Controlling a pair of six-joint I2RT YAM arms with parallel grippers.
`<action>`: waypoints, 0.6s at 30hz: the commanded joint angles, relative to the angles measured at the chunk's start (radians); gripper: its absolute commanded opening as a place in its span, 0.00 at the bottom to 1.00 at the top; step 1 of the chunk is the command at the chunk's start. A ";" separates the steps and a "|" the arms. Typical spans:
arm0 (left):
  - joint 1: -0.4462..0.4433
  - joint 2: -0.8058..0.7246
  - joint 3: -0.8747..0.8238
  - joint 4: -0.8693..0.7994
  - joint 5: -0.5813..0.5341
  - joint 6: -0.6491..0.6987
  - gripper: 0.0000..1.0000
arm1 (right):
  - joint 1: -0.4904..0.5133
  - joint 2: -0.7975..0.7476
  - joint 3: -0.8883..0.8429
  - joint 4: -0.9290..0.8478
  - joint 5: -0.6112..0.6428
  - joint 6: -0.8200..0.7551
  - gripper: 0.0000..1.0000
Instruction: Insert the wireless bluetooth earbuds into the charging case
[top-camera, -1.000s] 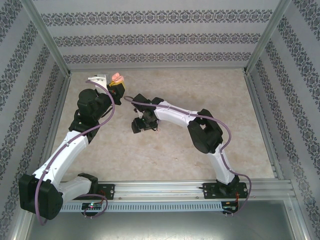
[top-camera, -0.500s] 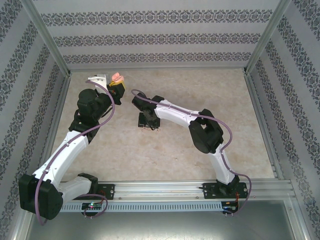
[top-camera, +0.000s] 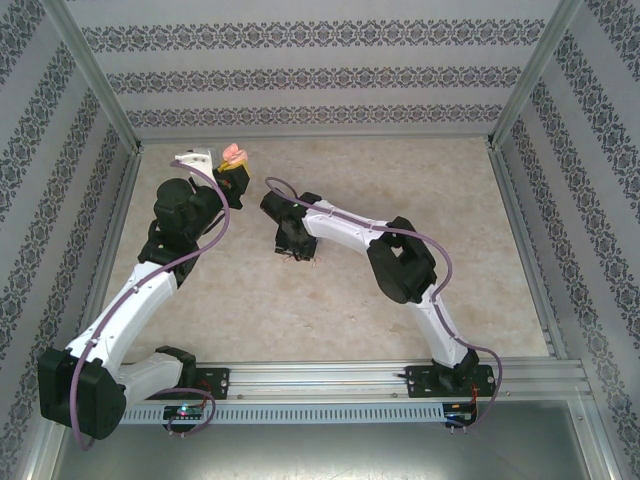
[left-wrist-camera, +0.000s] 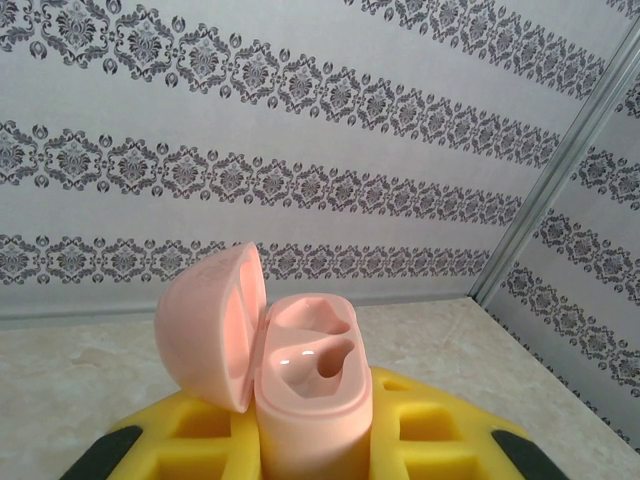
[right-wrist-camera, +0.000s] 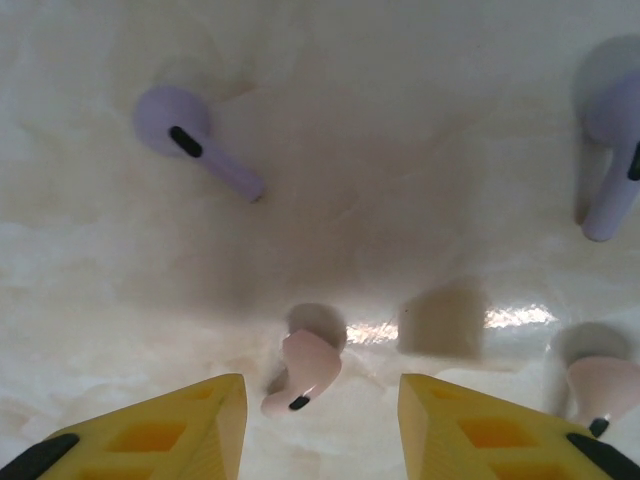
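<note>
Lying between parted right gripper (right-wrist-camera: 320, 392) fingers: pink earbud (right-wrist-camera: 303, 370); left gripper (top-camera: 233, 166) grips case (left-wrist-camera: 305, 385).

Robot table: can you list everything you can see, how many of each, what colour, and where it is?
round pink plastic charging case: one, pink, lid open, both wells empty, held by the left gripper.
lilac stemmed plastic earbuds: two, lilac, lying apart on the beige marble-look table, beyond the right gripper.
pink stemmed plastic earbuds: two, pink, on the table; one between the right gripper's fingers, one off to the side.
beige marble-look table: one, beige, under everything.
patterned walls: three, grey and white, around the table.
left gripper: one, yellow fingers, shut on the case.
right gripper: one, yellow fingers, open, low over the table.
</note>
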 joint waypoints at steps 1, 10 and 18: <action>0.002 -0.020 -0.014 0.070 -0.013 -0.016 0.00 | 0.011 0.038 0.046 -0.044 0.009 0.032 0.43; 0.001 -0.026 -0.024 0.080 -0.018 -0.009 0.00 | 0.012 0.071 0.080 -0.073 0.017 0.026 0.39; 0.002 -0.027 -0.032 0.088 -0.022 -0.011 0.00 | 0.023 0.098 0.122 -0.101 0.017 0.002 0.34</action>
